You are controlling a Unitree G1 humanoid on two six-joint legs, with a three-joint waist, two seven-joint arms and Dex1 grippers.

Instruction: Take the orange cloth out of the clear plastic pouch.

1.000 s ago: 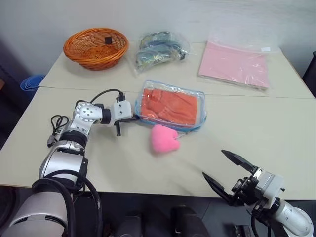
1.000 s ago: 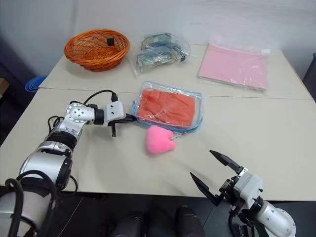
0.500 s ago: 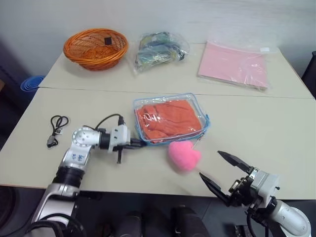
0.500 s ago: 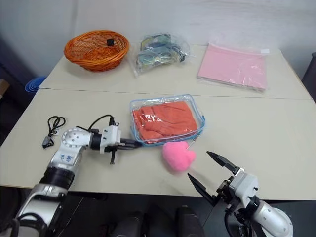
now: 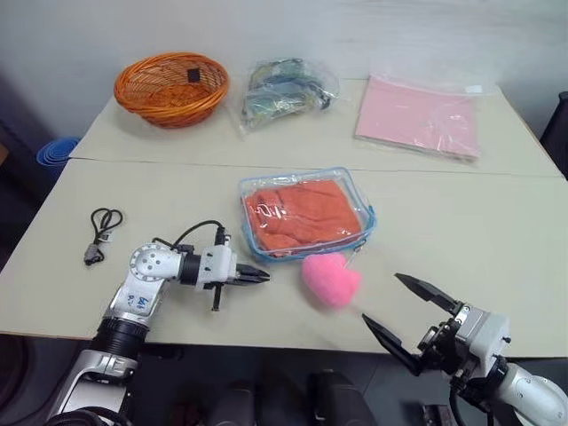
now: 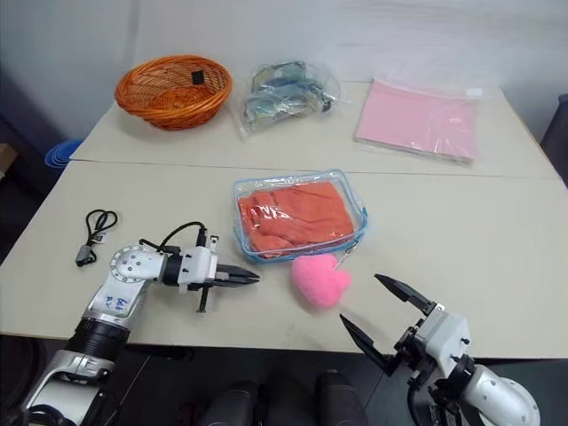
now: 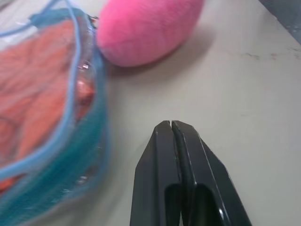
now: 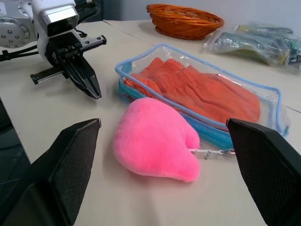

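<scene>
Orange cloth [image 5: 302, 216] folded inside clear plastic pouch [image 5: 361, 201] at table centre, partly blurred by glare. Pink heart [image 5: 330, 280] at pouch's 5 o'clock. Left gripper [image 5: 259, 276] at its 8 o'clock, fingers together, empty. Right gripper [image 5: 406, 307] spread wide, arm cut off

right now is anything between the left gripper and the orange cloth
Yes. The orange cloth lies inside the clear plastic pouch, so the pouch's wall separates it from the shut left gripper, which sits on bare table beside the pouch's near corner.
</scene>
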